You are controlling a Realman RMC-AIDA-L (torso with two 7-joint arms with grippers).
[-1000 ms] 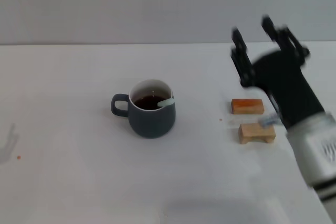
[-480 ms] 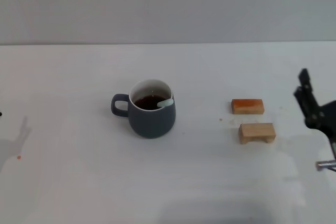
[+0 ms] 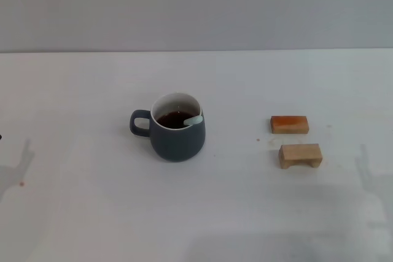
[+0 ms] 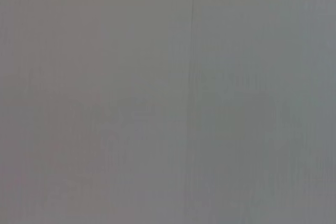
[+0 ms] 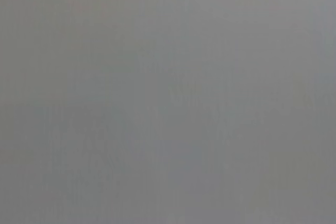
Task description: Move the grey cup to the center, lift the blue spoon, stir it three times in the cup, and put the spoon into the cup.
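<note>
Fingers of both arms are out of sight. Grey cup (image 3: 177,128) sits mid-table with blue spoon (image 3: 193,120) resting inside. Job looks done; arms should stay clear of it.

Both wrist views present only a flat grey surface; no object, gripper or finger can be identified in either. In the head view neither arm is within the picture. The blue spoon (image 3: 194,119) shows only the pale end of its handle above the right side of the rim of the grey cup (image 3: 177,136); its bowl and neck are hidden under the dark liquid. The cup's far wall shows its white inner face above the liquid.
</note>
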